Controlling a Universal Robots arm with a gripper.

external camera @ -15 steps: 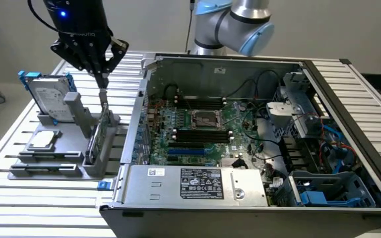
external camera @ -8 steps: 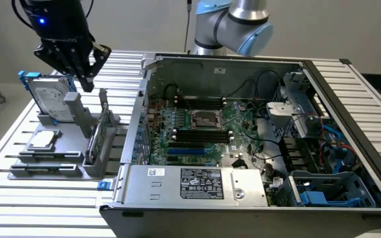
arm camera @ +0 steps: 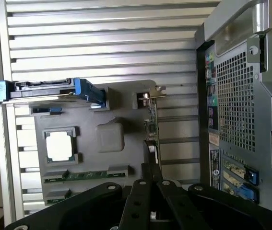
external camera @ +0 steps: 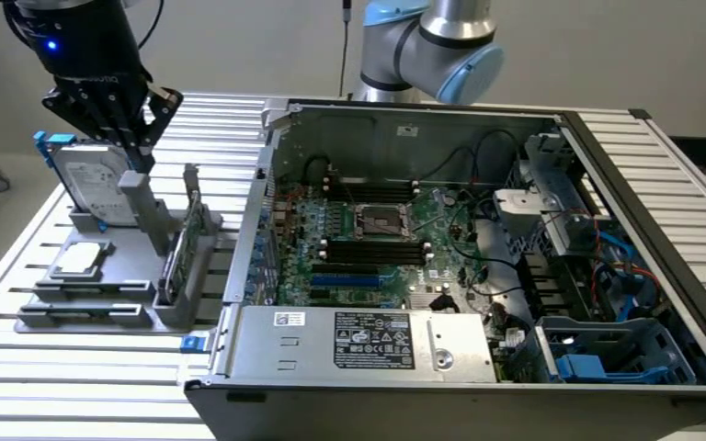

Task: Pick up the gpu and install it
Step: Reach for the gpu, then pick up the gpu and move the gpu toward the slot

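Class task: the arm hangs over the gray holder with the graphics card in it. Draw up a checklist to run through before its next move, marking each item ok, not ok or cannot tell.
1. Graphics card stands on edge in the gray holder, untouched: ok.
2. Gripper carries nothing: ok.
3. Gripper open enough to take the card: not ok, it is shut.
4. Gripper clear of the hard drive beside it: cannot tell.
5. Computer case open, motherboard exposed: ok.
6. Card slot on the motherboard free: cannot tell.
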